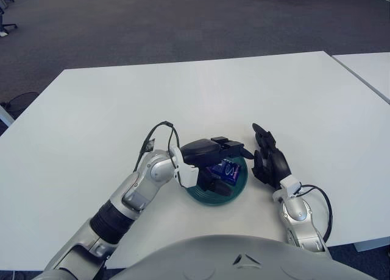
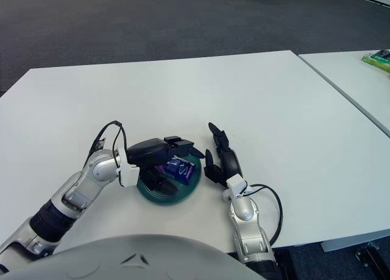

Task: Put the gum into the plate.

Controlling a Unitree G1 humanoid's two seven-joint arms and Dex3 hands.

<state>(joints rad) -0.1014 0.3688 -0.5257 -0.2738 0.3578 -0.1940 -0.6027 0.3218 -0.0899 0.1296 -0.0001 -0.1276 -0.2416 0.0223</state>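
Note:
A blue gum pack [image 1: 225, 170] lies inside the dark green plate [image 1: 239, 189] near the table's front edge. My left hand [image 1: 213, 161] hovers over the plate, its fingers spread above and beside the gum, not closed on it. My right hand [image 1: 268, 158] shows just right of the plate, fingers relaxed and empty. The left hand hides the plate's left part.
The plate sits on a white table [image 1: 201, 97]. A second white table [image 2: 353, 79] stands to the right across a narrow gap, with a green object [image 2: 379, 59] on it. Grey carpet lies beyond.

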